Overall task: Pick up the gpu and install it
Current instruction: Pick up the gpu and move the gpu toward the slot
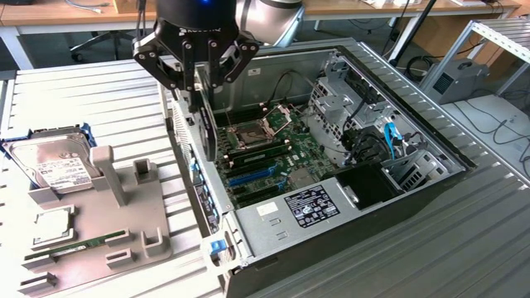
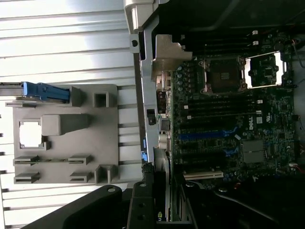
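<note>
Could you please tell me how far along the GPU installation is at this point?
Done: the gpu is off the grey fixture. In hand: the hand grips it edge-on above the open computer case, by its rear wall. Left: it is not yet seated in a motherboard slot.

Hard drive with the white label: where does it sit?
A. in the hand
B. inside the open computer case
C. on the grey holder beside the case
C: the hard drive rests at the end of the grey holder, outside the computer case.
</note>
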